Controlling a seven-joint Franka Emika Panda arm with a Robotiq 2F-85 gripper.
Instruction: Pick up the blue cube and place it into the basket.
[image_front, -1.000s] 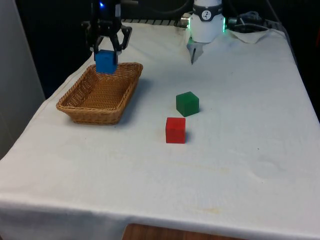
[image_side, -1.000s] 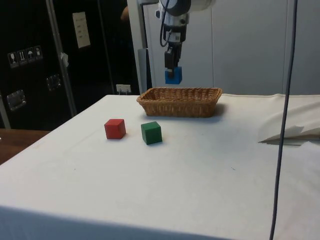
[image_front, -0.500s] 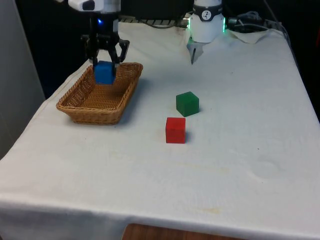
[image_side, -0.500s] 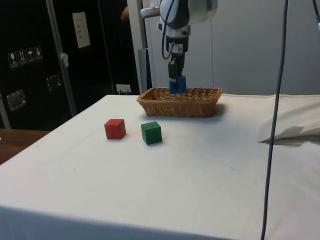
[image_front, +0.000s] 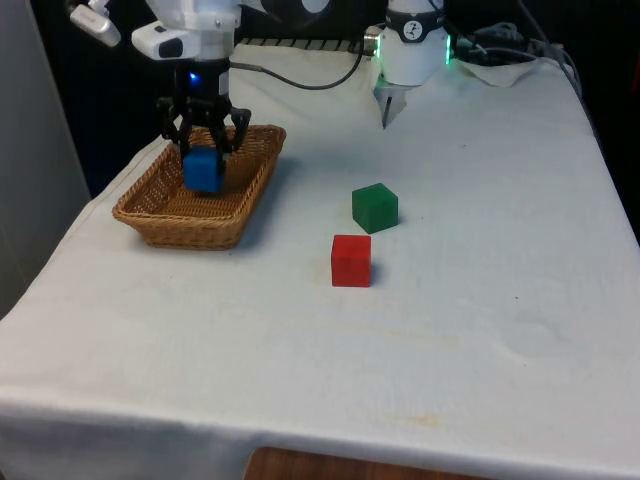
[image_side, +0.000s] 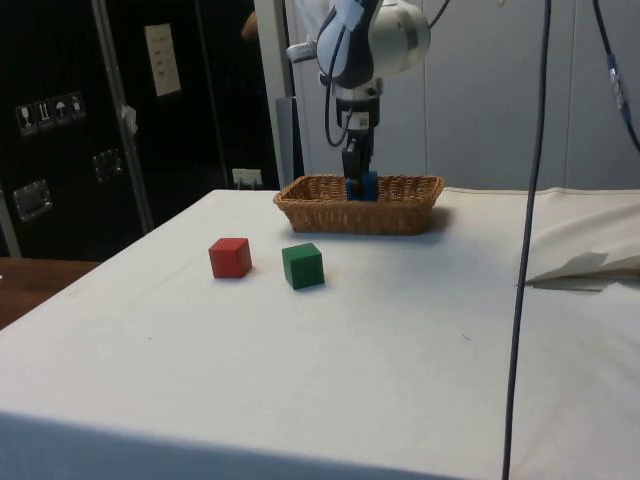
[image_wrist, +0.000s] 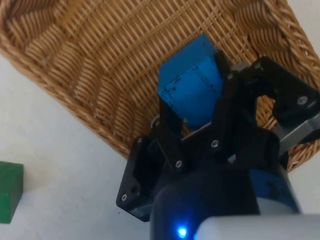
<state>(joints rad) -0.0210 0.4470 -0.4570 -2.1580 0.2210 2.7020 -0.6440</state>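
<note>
Even, bright indoor light — soft shadows under the cubes; the white cloth shows no glare.

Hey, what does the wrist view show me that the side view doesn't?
Wrist view alone: the basket's woven floor under the blue cube, and the black fingers pressed against two of its sides.

Side view alone: the red cube beside the green cube on the white cloth, well apart from the basket, whose wall hides the blue cube's lower part.

Both: the gripper holding the blue cube inside the basket, plus the green cube.
</note>
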